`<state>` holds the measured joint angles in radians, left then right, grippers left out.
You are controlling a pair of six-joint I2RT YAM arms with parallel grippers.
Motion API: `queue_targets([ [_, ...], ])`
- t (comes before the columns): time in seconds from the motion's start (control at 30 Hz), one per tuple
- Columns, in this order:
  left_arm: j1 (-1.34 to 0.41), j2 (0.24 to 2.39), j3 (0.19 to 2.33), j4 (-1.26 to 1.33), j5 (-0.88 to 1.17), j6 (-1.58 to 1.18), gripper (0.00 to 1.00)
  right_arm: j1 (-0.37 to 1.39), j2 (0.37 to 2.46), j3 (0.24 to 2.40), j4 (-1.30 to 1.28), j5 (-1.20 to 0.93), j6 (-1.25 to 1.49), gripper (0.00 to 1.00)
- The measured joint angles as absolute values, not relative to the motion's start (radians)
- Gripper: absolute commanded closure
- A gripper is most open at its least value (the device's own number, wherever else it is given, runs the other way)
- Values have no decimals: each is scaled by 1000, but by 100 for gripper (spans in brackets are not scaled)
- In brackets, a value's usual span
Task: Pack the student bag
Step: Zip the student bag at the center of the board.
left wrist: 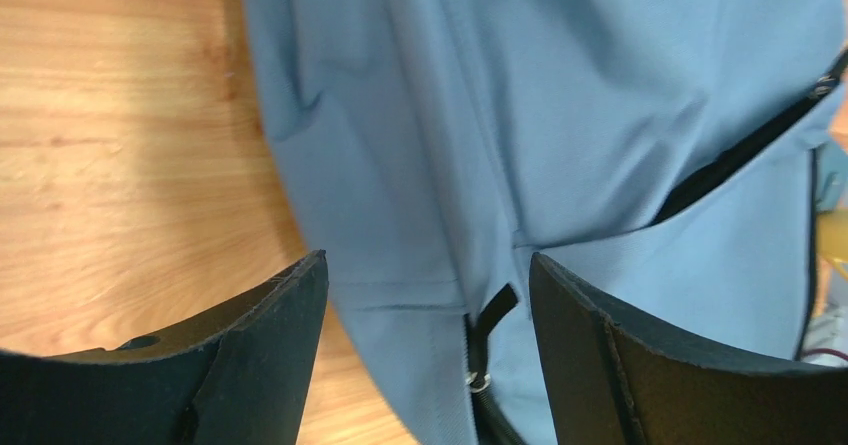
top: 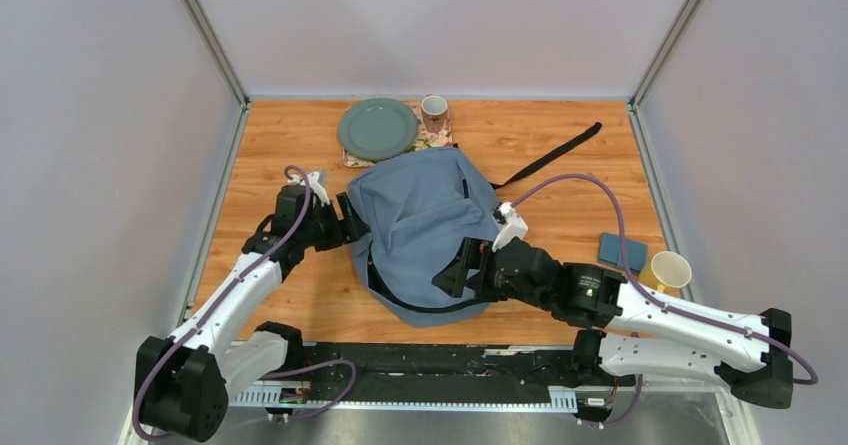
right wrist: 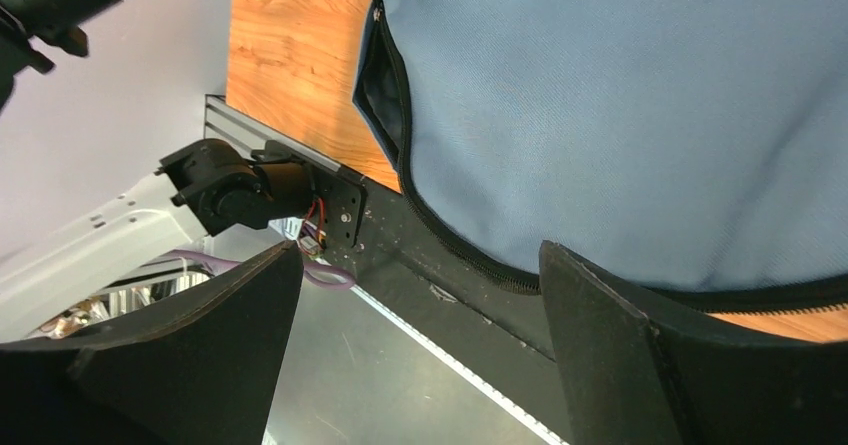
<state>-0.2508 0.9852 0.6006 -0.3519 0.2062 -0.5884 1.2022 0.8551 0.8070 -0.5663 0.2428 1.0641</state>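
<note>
The student bag (top: 420, 215), grey-blue with dark zips, lies flat in the middle of the wooden table. My left gripper (top: 352, 227) is at the bag's left edge, jaws wide apart. In the left wrist view the bag (left wrist: 560, 95) fills the middle and right of the frame, and a black zip pull (left wrist: 492, 315) lies between the open fingers of the left gripper (left wrist: 428, 265), untouched. My right gripper (top: 455, 270) hovers open over the bag's near right part. In the right wrist view the right gripper (right wrist: 420, 250) holds nothing, and the bag (right wrist: 620, 95) shows a gaping zip (right wrist: 382, 85).
A green plate (top: 377, 128) and a patterned cup (top: 434, 113) stand on a mat at the back. A black strap (top: 555, 155) trails right of the bag. A blue flat item (top: 622, 251) and a yellow cup (top: 671, 268) sit at the right edge.
</note>
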Motion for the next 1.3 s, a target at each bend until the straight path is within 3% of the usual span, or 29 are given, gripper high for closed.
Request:
queue_targets([
  [0.13, -249, 1028, 599, -258, 254, -626, 19, 1227, 919, 807, -540, 243, 1065, 9],
  [0.33, -246, 1131, 597, -194, 264, -641, 32, 1248, 1023, 859, -532, 243, 1054, 11],
  [0.37, -245, 1146, 594, -183, 264, -641, 41, 1251, 1042, 876, -529, 243, 1048, 11],
  [0.43, -239, 1168, 582, -159, 266, -644, 48, 1254, 1077, 910, -525, 244, 1038, 11],
  [0.47, -233, 1177, 575, -147, 271, -649, 57, 1254, 1096, 929, -525, 244, 1031, 11],
  [0.53, -223, 1195, 567, -120, 294, -656, 67, 1255, 1132, 965, -522, 245, 1018, 12],
  [0.63, -220, 1208, 567, -93, 319, -662, 92, 1255, 1181, 1004, -519, 251, 997, 13],
  [0.7, -219, 1207, 567, -83, 326, -666, 100, 1255, 1216, 1026, -517, 260, 986, 14],
  [0.8, -216, 1201, 567, -81, 333, -668, 100, 1255, 1269, 1056, -510, 273, 970, 25],
  [0.83, -215, 1193, 566, -83, 334, -669, 100, 1255, 1290, 1069, -508, 276, 966, 34],
  [0.87, -214, 1179, 561, -84, 334, -672, 100, 1254, 1311, 1085, -505, 279, 963, 37],
  [1.3, -208, 962, 448, -117, 357, -748, 100, 1255, 1592, 1272, -429, 297, 925, 59],
])
